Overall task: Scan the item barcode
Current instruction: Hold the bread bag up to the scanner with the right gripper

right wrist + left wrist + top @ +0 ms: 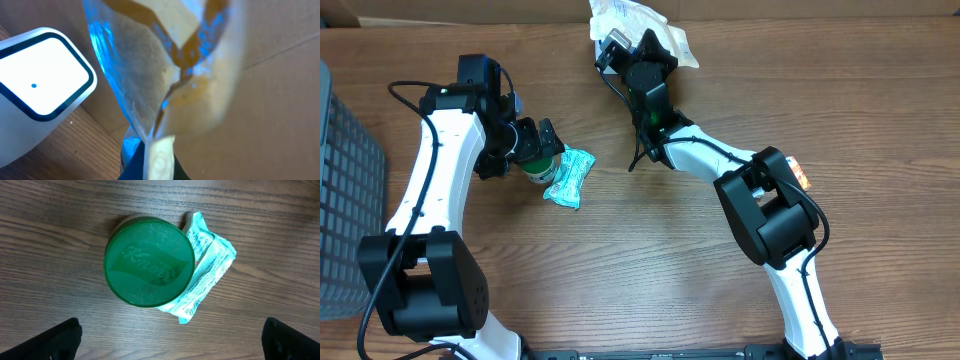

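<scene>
- Two sets checked.
- Found right jaws clamped on whitish packet [150, 75], held up beside white scanner [42, 75], likely to present barcode.
- Found left jaws spread wide over green-lidded jar [149, 262], teal sachet [207, 275] touching it.

Your left arm [428, 165] and right arm [705, 155], pictured from above: white shells, bulky black joint housings, thin black cables [390, 90] trailing alongside each. The left end effector [170, 340] ends in black fingers [57, 340].
</scene>
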Controlling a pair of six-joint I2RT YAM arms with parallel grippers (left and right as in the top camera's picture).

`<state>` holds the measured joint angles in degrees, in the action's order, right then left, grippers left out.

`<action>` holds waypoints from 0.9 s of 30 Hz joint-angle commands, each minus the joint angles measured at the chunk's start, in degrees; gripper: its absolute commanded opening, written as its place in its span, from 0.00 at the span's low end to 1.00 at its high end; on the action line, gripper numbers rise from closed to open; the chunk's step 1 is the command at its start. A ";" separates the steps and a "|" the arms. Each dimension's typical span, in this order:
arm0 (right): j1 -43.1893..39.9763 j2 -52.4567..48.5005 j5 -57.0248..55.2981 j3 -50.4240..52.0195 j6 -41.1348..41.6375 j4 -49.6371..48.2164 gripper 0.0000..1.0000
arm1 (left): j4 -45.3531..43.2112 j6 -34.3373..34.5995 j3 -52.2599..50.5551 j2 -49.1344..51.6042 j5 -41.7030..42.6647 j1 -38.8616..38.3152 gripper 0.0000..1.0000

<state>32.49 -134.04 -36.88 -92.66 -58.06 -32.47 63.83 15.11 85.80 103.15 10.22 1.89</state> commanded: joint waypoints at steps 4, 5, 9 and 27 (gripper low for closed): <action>-0.83 -0.59 -0.57 -0.74 -0.96 -0.33 0.04 | 0.00 0.35 0.07 0.61 -0.33 0.24 0.99; -0.83 -0.59 -0.57 -0.74 -0.96 -0.33 0.04 | 0.00 0.35 0.07 0.61 -0.33 0.24 1.00; -0.83 -0.59 -0.57 -0.74 -0.94 -0.33 0.04 | 0.00 0.35 0.07 0.61 -0.33 0.24 1.00; 1.27 8.33 -2.16 -0.74 12.87 4.44 0.04 | 0.00 0.35 0.07 0.61 -0.33 0.24 1.00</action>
<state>32.75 -133.27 -39.00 -92.66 -54.28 -30.55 63.83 15.11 85.80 103.15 10.24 1.89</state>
